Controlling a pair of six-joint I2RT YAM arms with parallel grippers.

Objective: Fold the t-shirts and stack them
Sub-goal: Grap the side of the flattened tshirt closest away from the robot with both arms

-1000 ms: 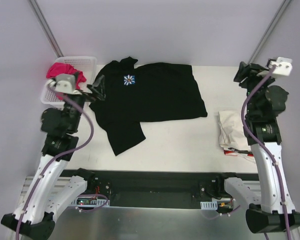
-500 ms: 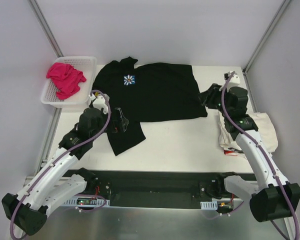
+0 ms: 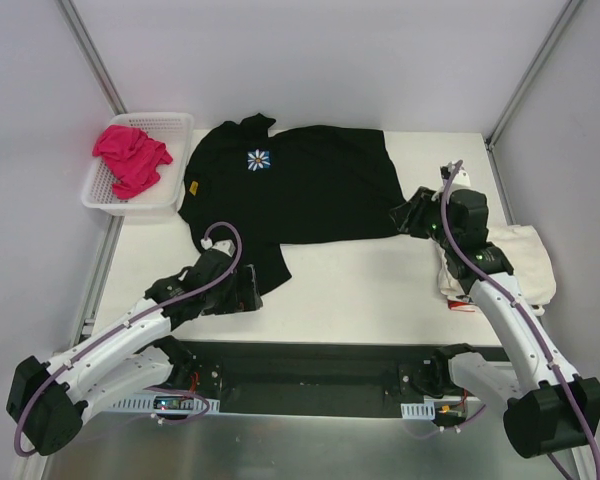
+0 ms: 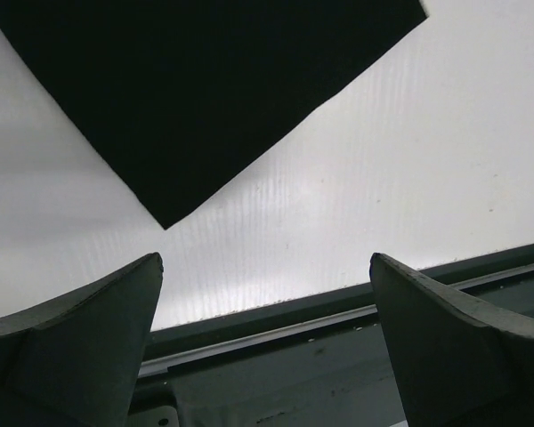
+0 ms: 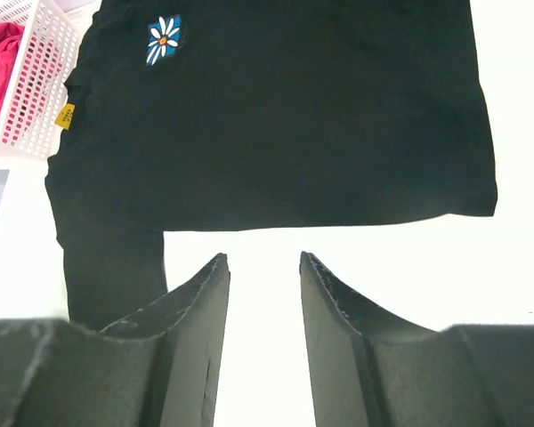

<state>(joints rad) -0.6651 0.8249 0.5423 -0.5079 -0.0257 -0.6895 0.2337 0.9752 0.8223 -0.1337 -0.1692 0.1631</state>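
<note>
Over to the black t-shirt (image 3: 310, 185) first: spread flat on the white table (image 3: 360, 280), across the far middle, daisy (image 3: 258, 159) up near the collar, one sleeve (image 3: 250, 250) angled toward the near edge.

Down at that sleeve now with the left gripper (image 3: 248, 290): low over the table, jaws flung wide, nothing between them. Sits just short of the sleeve's corner, apart from the cloth. From the left wrist, black corner pointing into the gap, bare table and the dark front rail (image 4: 338, 320) below.

Across to the right gripper (image 3: 405, 215): parked just beside the shirt's right hem corner, aimed along the cloth toward the far left. Jaws apart by a narrow gap, holding nothing, only bare table showing between the fingers. Not touching the shirt, as far as can be told.

Behind that arm, a heap of cream t-shirts (image 3: 525, 260) at the right edge of the table, partly under the arm.

Far left corner, just off the shirt's shoulder: a white basket (image 3: 175, 125) with a pink t-shirt (image 3: 130, 158) bunched inside. Small yellow tag (image 3: 192, 186) on the black shirt's edge nearest that basket.
</note>
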